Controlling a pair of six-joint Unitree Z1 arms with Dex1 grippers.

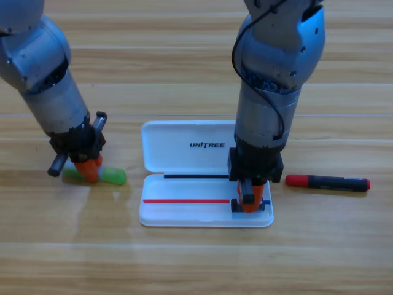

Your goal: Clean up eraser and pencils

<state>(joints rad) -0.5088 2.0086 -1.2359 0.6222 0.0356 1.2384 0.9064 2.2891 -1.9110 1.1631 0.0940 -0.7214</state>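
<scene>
Nearest the viewer, the open white case (184, 178) lies on the wooden surface (196, 258), its tray toward six o'clock and its lid toward twelve. The right pincer (249, 201) points straight down into the tray's right end, at about four o'clock within the case. Its jaws are closed on the dark eraser, which would suggest the eraser is being placed in the tray.

Just outside the case at three o'clock, the black pencil with the red end (328, 182) lies flat on the surface, apart from the case and untouched.

At nine o'clock of the case, the left pincer (89, 167) is down on the green pencil (110, 176), its orange jaws closing around the pencil near its middle while the pencil lies on the surface. This looks like the grasp step for that pencil.

The next move there calls for a firm hold, a lift, and a carry toward three o'clock over the tray. The black pencil remains for later.
</scene>
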